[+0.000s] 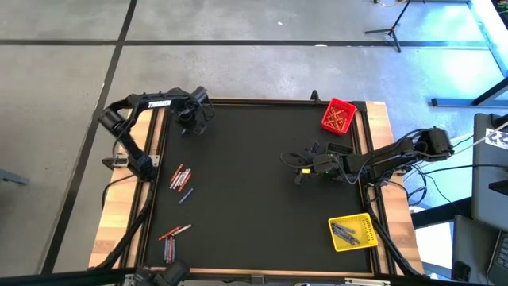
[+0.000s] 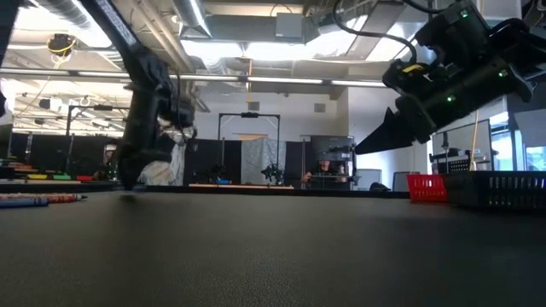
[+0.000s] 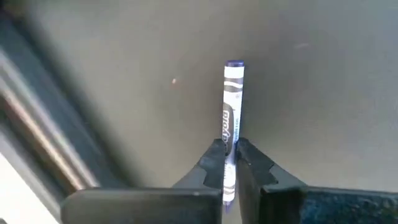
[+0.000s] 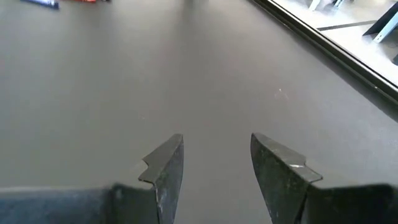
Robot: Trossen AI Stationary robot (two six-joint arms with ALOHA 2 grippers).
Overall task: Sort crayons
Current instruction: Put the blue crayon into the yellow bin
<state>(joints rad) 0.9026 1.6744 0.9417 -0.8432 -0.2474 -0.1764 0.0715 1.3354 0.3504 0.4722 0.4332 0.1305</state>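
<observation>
Black matte table top [image 1: 254, 183] with pale wooden edging fills the high view, on a grey concrete floor. Left gripper [image 1: 188, 127] sits at the far left corner of the table. Right gripper [image 1: 300, 168] reaches in over the right half, between the two bins. Small red square bin [image 1: 338, 116] stands at the far right corner with thin sticks inside; small yellow square bin [image 1: 353, 232] stands at the near right corner with grey sticks in it. Loose crayons lie on the left half: a red-orange and blue cluster [image 1: 181, 178] mid-left, a second cluster [image 1: 172, 238] near the front edge.

Low view: left arm comes down to the table surface at the far left, blurred. Right arm hangs above the table on the right, well clear of it. Red bin [image 2: 426, 187] shows beyond it, and a few crayons [image 2: 38, 200] lie at the left edge. Workshop room behind, with ceiling lights.

Left wrist view: fingers [image 3: 212, 167] clenched on a blue paper-wrapped crayon [image 3: 232, 106], gripped at its lower part, its tip pointing back toward the gripper.

Right wrist view: right fingers [image 4: 166, 165] stand apart, holding nothing, over bare table.
</observation>
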